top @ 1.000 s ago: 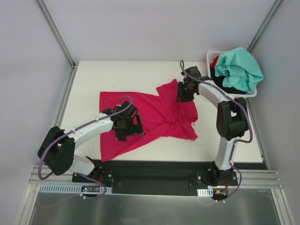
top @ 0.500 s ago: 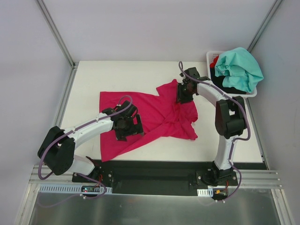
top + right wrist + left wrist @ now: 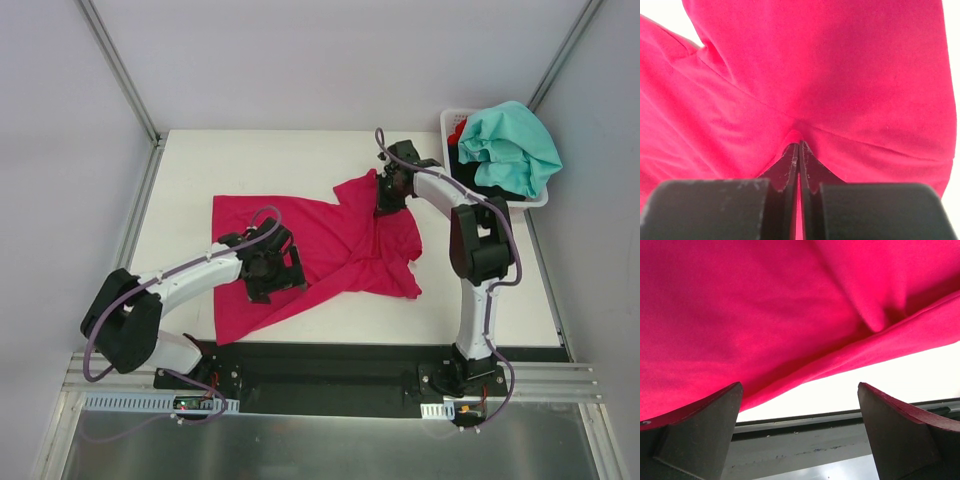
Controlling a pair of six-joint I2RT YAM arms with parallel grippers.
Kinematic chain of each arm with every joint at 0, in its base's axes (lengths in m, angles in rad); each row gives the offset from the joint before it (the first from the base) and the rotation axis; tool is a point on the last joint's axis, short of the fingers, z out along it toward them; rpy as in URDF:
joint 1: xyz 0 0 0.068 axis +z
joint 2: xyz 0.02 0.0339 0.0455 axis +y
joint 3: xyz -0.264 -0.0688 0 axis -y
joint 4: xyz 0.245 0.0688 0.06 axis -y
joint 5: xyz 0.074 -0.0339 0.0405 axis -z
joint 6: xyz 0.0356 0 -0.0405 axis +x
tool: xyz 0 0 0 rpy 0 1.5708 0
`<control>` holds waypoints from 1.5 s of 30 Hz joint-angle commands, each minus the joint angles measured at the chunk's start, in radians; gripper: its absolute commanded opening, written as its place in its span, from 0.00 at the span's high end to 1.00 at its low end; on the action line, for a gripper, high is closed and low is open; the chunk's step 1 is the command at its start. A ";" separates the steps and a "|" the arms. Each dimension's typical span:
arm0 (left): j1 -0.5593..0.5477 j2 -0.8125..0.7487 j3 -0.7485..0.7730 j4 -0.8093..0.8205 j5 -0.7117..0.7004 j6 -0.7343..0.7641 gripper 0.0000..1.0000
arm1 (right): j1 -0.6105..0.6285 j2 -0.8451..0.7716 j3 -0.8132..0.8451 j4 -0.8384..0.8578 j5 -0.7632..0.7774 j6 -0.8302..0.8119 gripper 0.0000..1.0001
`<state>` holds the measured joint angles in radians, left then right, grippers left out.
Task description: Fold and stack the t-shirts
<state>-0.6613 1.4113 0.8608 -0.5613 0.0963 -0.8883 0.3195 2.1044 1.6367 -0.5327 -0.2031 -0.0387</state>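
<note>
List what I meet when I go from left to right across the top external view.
left pincer → right pincer → teal-mint t-shirt. The magenta-pink t-shirt spreads under both pincers, so it has no clear place in the order.

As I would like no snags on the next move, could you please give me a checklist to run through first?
1. Right gripper shut on magenta shirt: ok, a fold sits pinched.
2. Left gripper open, holding nothing: ok.
3. Shirt lying flat: not ok, its right side is bunched.
4. Shirt apart from basket: ok.
5. Layers pinched, one or several: cannot tell.
</note>
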 commanded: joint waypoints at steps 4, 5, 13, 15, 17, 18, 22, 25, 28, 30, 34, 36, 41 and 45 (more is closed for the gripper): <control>0.204 -0.363 -0.302 0.006 0.022 -0.130 0.01 | -0.006 -0.240 -0.152 -0.003 0.062 -0.021 0.99; 0.279 -0.400 -0.340 -0.005 0.031 -0.111 0.01 | -0.010 -0.259 -0.188 0.005 0.074 -0.018 0.99; 0.331 -0.468 -0.341 -0.144 0.010 -0.078 0.01 | -0.053 -0.340 -0.227 0.016 0.094 -0.009 0.99; 0.331 -0.500 -0.353 -0.190 0.002 -0.093 0.01 | -0.056 -0.336 -0.215 0.004 0.093 -0.009 0.99; 0.331 -0.521 -0.352 -0.239 -0.015 -0.101 0.01 | -0.057 -0.330 -0.215 0.002 0.090 -0.010 0.99; 0.321 -0.544 -0.347 -0.294 -0.030 -0.101 0.01 | -0.059 -0.330 -0.215 0.002 0.087 -0.010 0.99; 0.275 -0.571 -0.310 -0.386 -0.092 -0.158 0.01 | -0.057 -0.333 -0.221 0.008 0.076 -0.006 0.99; 0.241 -0.563 -0.327 -0.425 -0.080 -0.205 0.01 | -0.057 -0.339 -0.218 0.004 0.074 -0.004 0.99; 0.166 -0.597 -0.382 -0.451 -0.072 -0.294 0.01 | -0.057 -0.343 -0.210 0.004 0.067 -0.006 0.99; 0.138 -0.620 -0.394 -0.469 -0.086 -0.331 0.01 | -0.059 -0.337 -0.206 0.004 0.061 -0.006 0.99; 0.132 -0.643 -0.405 -0.489 -0.115 -0.360 0.01 | -0.059 -0.337 -0.210 0.020 0.036 0.003 0.99; 0.132 -0.644 -0.402 -0.488 -0.144 -0.366 0.01 | -0.060 -0.339 -0.216 0.023 0.028 0.008 0.99; 0.132 -0.609 -0.375 -0.473 -0.193 -0.376 0.01 | -0.062 -0.354 -0.225 0.027 0.021 0.005 0.99; 0.132 -0.601 -0.370 -0.473 -0.202 -0.396 0.01 | -0.066 -0.354 -0.229 0.027 0.008 0.003 0.99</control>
<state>-0.5240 0.8089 0.4641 -0.9516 -0.0540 -1.2484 0.2630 1.7947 1.4048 -0.5201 -0.1715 -0.0380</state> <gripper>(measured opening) 0.991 0.015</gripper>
